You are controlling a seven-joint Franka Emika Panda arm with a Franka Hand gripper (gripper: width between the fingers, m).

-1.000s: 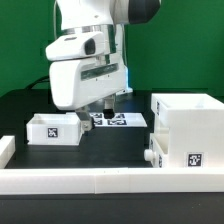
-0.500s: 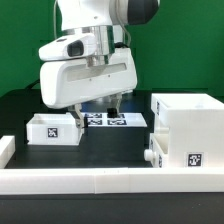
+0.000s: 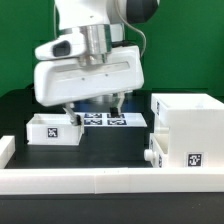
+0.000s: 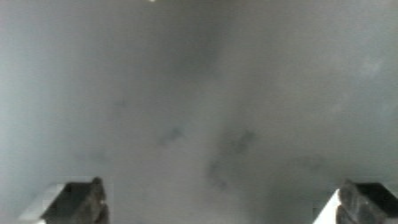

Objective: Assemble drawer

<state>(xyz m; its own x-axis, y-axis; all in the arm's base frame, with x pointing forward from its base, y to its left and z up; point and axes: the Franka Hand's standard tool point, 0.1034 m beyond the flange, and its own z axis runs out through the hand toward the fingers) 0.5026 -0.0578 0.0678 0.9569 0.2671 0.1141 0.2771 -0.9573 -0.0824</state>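
The hand [image 3: 95, 109] hangs spread wide, gripping nothing, above the bare table top. In the exterior view, the small drawer box [image 3: 52, 129] rests on the bench [image 3: 110, 146] at eight o'clock, and the larger case [image 3: 186, 130] stands at four o'clock.

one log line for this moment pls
hand: open, empty | position: near small drawer box and marker board | large cabinet box: exterior view's right, apart from hand

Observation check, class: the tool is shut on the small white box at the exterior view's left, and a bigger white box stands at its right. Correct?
No: the tool is open and empty, as the wrist view shows, its fingertips wide apart. The small white box and bigger white box stand as stated.
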